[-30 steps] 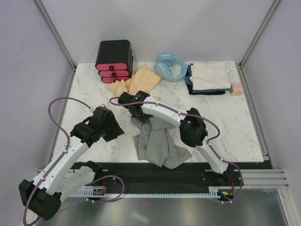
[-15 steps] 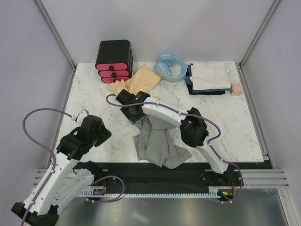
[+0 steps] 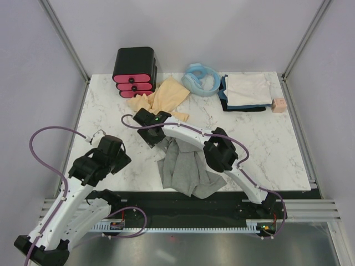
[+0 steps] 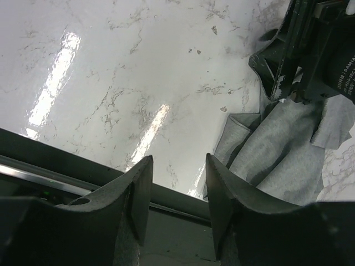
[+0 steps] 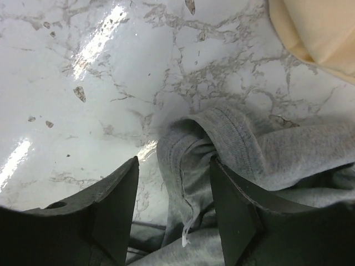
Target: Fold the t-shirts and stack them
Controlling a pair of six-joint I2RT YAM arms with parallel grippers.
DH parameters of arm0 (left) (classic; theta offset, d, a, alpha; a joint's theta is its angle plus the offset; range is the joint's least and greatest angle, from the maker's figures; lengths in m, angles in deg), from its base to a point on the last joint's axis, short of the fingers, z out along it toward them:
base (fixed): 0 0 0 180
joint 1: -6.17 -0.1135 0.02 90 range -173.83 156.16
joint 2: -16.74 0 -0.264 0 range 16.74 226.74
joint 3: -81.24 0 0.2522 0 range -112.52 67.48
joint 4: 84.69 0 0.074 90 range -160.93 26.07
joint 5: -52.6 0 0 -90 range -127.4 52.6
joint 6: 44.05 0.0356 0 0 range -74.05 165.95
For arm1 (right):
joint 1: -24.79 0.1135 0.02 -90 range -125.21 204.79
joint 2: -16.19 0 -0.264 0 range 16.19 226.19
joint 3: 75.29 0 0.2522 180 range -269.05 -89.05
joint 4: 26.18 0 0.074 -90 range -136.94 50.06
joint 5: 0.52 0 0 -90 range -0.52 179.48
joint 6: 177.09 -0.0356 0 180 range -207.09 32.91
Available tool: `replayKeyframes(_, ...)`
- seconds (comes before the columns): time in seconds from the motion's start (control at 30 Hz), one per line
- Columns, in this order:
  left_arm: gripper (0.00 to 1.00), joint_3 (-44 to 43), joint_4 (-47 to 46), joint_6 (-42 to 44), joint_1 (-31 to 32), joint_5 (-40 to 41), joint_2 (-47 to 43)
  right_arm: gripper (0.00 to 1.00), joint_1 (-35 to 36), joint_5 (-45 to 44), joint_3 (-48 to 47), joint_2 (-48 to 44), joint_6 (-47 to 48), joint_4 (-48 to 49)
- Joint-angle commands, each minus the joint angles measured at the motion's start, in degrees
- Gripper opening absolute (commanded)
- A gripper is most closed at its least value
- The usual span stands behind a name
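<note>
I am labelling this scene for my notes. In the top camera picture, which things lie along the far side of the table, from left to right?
black box with pink drawers → tan-yellow t-shirt → light-blue headphones → folded stack of t-shirts → small pink block

- A white marble-patterned bench [image 3: 266,144] with grey veins fills the middle of the top view; its surface is glossy.
- Bright streaks of reflected light [image 4: 55,77] lie across the bench in the left wrist view.
- Plain pale grey-lilac walls close it in: a back wall [image 3: 183,27], a left wall [image 3: 28,111] and a right wall [image 3: 333,122].
- Slanted aluminium posts [image 3: 64,39] stand at the two back corners.
- A black strip [image 3: 177,208] runs along the near edge, with a white slotted cable duct [image 3: 188,226] just below it.
- A dull grey metal sheet [image 3: 194,249] lies nearest the camera.
</note>
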Motion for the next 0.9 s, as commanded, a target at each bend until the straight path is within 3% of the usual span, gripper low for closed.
replayKeyframes(0.0,0.50,-1.8,0.7,-0.6,0.1,1.6,0.7,0.62,0.4,0.4,-2.2,1.8,0.5,1.1)
replayKeyframes(0.13,0.50,-2.0,0.7,-0.1,0.1,1.8,1.2,0.59,0.3,-0.2,-1.3,2.8,0.2,1.3)
replayKeyframes(0.23,0.49,-2.0,0.7,0.1,0.1,1.8,1.3,0.47,0.3,-1.0,-0.1,2.3,-0.2,1.8)
replayKeyframes(0.27,0.49,-1.9,0.7,0.1,0.0,1.9,1.4,0.33,0.4,-1.1,0.9,1.9,-0.3,2.1)
replayKeyframes(0.33,0.49,-1.5,0.5,0.2,0.0,1.9,1.6,0.17,0.4,-2.2,1.9,0.9,-0.4,3.0)
replayKeyframes(0.37,0.49,-1.4,0.5,0.2,0.1,1.9,1.7,0.00,0.3,-2.7,2.8,0.6,-0.6,3.3)
replayKeyframes(0.63,0.49,-1.0,-0.3,-0.4,0.1,1.7,0.6,0.00,0.3,-5.7,5.0,-5.0,-1.4,3.5)
replayKeyframes(0.87,0.49,0.0,-1.5,-0.7,0.1,1.2,-1.5,0.00,-0.3,-11.4,5.3,-20.7,-4.0,3.6)
